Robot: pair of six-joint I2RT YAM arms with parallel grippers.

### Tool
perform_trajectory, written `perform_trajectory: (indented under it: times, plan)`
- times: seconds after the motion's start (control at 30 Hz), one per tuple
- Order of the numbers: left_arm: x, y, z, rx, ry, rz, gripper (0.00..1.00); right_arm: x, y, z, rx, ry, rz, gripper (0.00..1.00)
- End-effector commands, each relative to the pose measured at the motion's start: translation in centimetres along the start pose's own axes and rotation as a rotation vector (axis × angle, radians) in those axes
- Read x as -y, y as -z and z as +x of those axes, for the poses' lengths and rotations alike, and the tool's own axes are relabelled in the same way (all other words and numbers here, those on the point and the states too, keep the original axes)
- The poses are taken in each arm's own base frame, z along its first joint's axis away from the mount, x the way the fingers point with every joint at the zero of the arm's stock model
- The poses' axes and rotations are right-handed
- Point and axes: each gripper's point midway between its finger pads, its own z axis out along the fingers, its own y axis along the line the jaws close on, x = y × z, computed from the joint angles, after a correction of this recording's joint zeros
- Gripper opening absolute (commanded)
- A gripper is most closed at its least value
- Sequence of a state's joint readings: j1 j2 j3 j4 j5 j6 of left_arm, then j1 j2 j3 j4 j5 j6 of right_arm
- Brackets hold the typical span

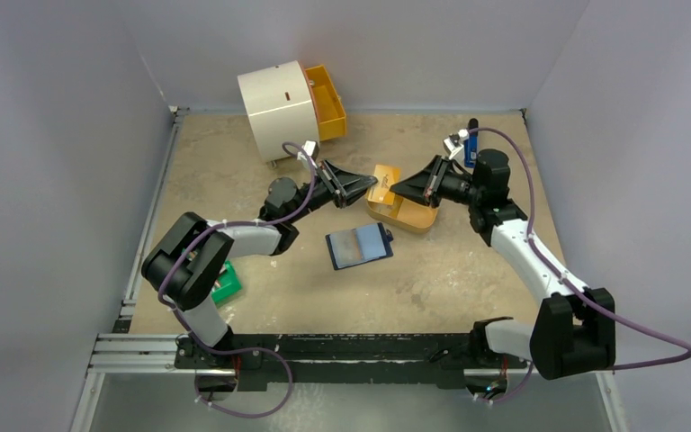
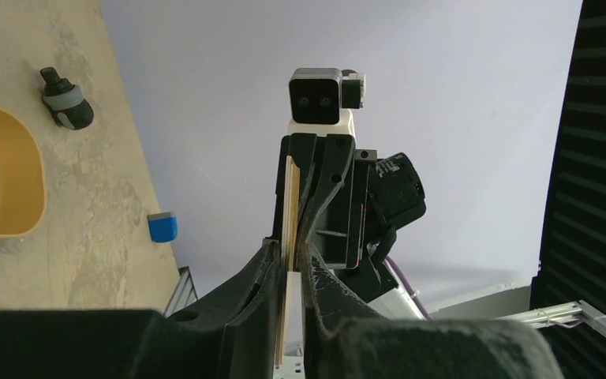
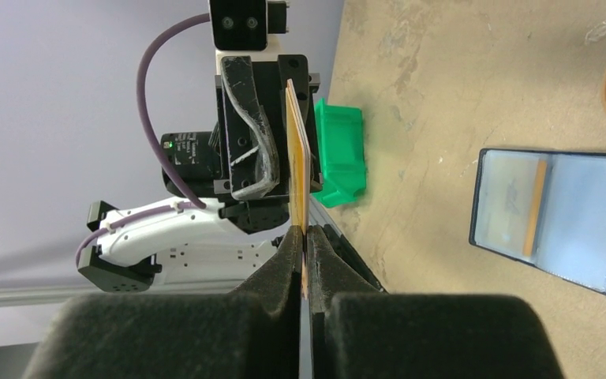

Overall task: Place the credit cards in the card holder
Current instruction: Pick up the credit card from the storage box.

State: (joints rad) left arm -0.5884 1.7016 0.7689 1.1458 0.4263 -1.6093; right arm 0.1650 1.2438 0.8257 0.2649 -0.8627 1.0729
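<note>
The left arm (image 1: 234, 238) and right arm (image 1: 526, 254) meet nose to nose above the orange tray (image 1: 421, 221), most likely for a handover that turns a card into a better hold for sliding it into a pocket. The card holder (image 1: 358, 246) lies opened flat, pockets up, just in front of the tray, ready to receive, and another card (image 3: 533, 209) already sits in one pocket. Between the arms one credit card (image 1: 385, 175) is held roughly flat in the air. The right fingers (image 3: 292, 264) are clenched on its near edge. The left fingers (image 2: 267, 272) flank the far end, and I cannot tell whether they grip it. The bench (image 1: 477, 270) is mottled tan, walled by plain pale-lilac panels (image 1: 54, 135).
</note>
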Motion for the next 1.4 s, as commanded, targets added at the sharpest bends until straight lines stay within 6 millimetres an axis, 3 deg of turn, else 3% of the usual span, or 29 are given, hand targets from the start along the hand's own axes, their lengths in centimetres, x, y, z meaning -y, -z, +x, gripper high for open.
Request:
perform_trajectory:
  times: [0.0,0.4,0.8,1.1,1.37]
  plan:
    - [4.0,-0.11,-0.98,0.024,-0.043,0.136,0.16,-0.59,0.71,-0.22,0.019,0.034,-0.018,0.0]
    - [3.59,-0.05,-1.08,0.028,-0.031,0.13,0.09,-0.31,0.92,-0.38,0.027,0.022,-0.019,0.0]
    - [3.86,0.15,-1.1,0.027,-0.031,0.138,0.13,0.14,1.16,-0.46,0.037,0.008,-0.016,0.0]
    - [3.95,0.31,-1.07,0.03,-0.031,0.145,0.0,0.38,1.22,-0.48,0.044,-0.002,-0.019,0.0]
    - [3.7,0.53,-1.4,0.052,-0.035,0.138,0.0,0.2,1.42,-0.42,0.046,0.005,-0.018,0.0]
